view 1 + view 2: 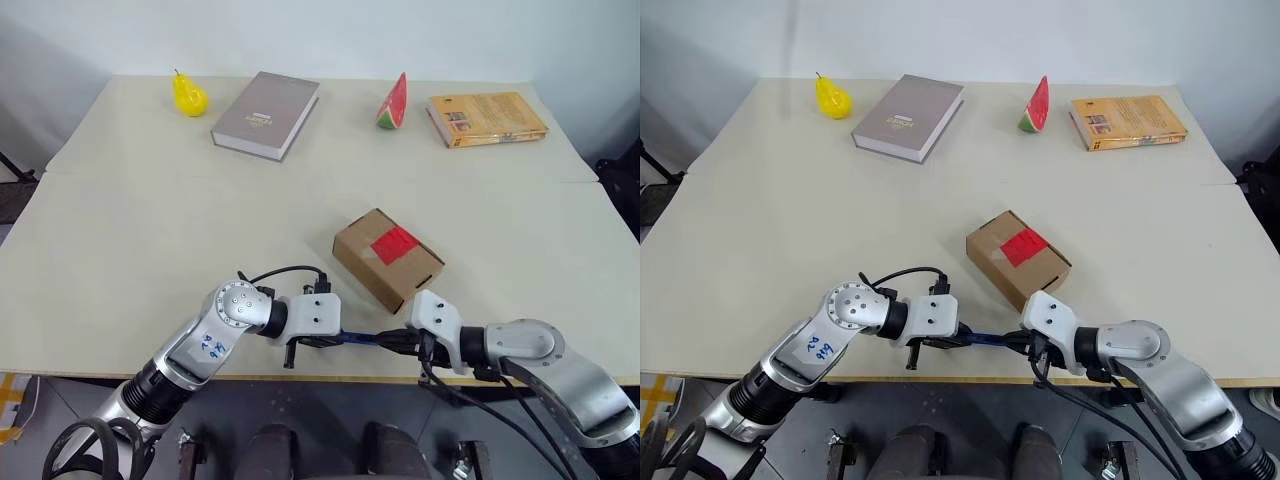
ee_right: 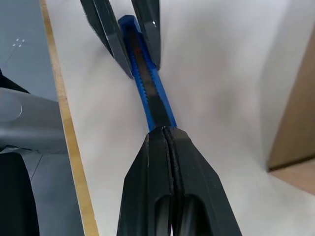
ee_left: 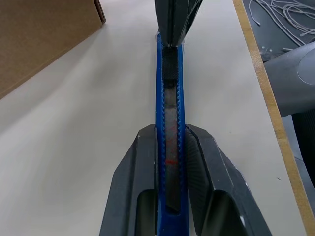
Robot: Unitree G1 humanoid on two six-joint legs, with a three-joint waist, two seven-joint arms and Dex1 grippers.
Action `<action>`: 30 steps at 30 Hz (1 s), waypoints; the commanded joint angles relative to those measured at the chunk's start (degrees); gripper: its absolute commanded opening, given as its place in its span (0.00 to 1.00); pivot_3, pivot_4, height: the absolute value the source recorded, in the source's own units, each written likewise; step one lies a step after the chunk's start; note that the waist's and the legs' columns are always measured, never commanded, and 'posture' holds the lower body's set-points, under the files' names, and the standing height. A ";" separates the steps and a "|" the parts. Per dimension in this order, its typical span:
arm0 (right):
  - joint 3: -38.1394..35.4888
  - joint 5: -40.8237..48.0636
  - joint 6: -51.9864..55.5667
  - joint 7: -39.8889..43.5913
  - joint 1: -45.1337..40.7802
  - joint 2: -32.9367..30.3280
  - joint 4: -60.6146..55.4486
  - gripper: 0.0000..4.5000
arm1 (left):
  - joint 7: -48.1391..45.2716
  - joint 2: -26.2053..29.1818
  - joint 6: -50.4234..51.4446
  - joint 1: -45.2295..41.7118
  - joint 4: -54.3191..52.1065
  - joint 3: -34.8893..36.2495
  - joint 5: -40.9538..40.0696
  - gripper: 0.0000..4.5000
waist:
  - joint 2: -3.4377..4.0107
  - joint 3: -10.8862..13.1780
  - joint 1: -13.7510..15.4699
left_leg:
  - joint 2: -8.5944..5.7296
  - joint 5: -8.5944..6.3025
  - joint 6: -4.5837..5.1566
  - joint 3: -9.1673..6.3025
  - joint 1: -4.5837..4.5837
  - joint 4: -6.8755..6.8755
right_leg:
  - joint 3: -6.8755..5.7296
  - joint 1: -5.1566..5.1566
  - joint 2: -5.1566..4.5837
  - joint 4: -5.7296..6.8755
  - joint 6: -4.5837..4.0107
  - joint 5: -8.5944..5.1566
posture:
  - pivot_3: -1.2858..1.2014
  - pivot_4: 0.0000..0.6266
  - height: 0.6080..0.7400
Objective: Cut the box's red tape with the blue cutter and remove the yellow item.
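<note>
Pale cream counter (image 1: 150, 260) against a light wall; we face it from the near edge.

Far edge, from 10 to 2 o'clock: yellow pear (image 1: 188, 95), grey book (image 1: 266, 114), watermelon slice (image 1: 394, 103), orange book (image 1: 487, 118).

Near edge, left to right. Our left gripper (image 1: 322, 340) sits at about 7 o'clock, reaching toward our right; its jaws pinch one end of the blue cutter (image 1: 362, 339), one finger (image 3: 140, 177) on each flat side of the handle. The cutter lies roughly level, just above the counter and along its near edge, bridging the two grippers. Our right gripper (image 1: 398, 343), at about 5 o'clock, meets it from the other side; its jaws are pressed together, tips on the cutter's other end.

The box (image 1: 388, 258) rests just beyond the cutter, near centre, flaps closed, the red tape (image 1: 394, 244) intact across its top. Yellow item: the pear at the far left.
</note>
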 commanded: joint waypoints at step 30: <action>-23.05 92.36 11.92 -50.24 -5.22 -19.57 -2.68 0.94 | 6.60 -1.58 -57.40 3.07 14.13 19.59 -8.98 0.10 | -0.06 0.06 -0.88 | 0.00 0.01 0.06 -0.21 -0.11 0.06 | -0.30 0.08 -0.16 -0.05 -0.05 0.02 | 0.52 0.24 1.00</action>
